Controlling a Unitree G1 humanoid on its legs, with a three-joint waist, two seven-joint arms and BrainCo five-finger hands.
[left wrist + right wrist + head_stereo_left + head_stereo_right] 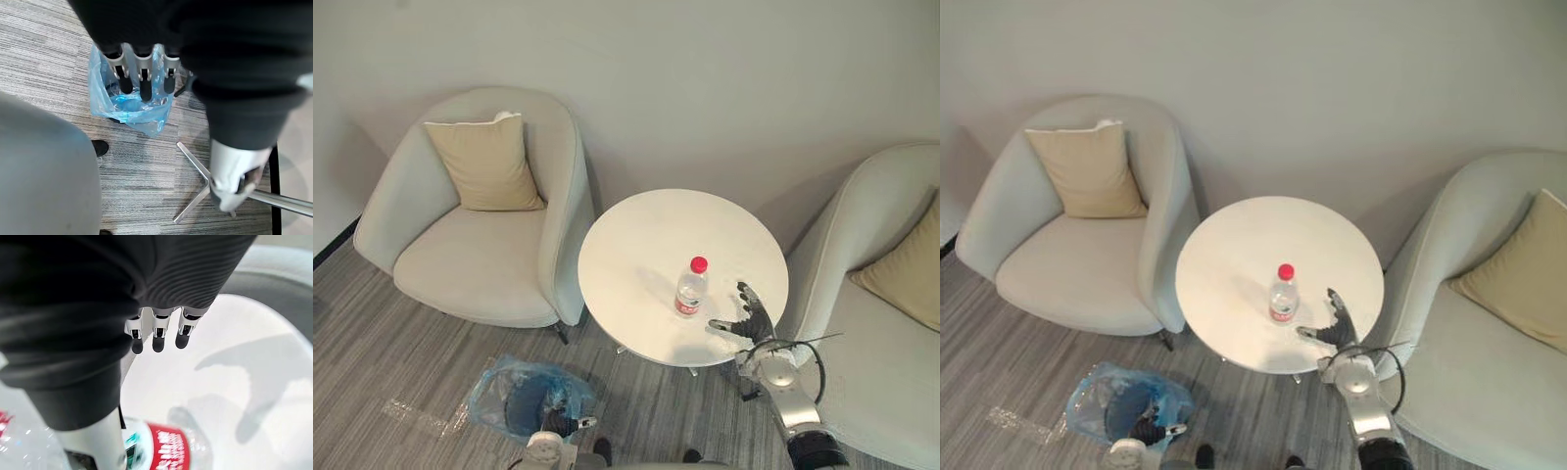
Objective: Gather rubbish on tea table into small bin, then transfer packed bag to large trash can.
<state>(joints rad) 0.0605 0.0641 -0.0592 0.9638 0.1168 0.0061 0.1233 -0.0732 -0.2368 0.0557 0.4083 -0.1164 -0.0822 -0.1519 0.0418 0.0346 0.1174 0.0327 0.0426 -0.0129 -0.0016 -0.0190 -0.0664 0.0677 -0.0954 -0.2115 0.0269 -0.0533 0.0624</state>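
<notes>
While the clear, red-capped plastic bottle (690,287) stands on the round white tea table (636,235), my right hand (749,318) hovers spread wide just beside it, mid-reach; next, I judge, comes a firm wrap. My left hand (143,68) hangs straight-fingered above the blue-lined small bin (524,397).

Round white table (646,235), red-capped bottle (690,288) upright

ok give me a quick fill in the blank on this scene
1. The water bottle standing on the tea table has a ____ cap.
2. The right hand, fingers open, is over the table's edge just beside the ____.
3. The small bin on the floor is lined with a ____ bag.
4. The left hand, fingers straight, hangs over the small ____.

Missing words: red; bottle; blue; bin.
</notes>
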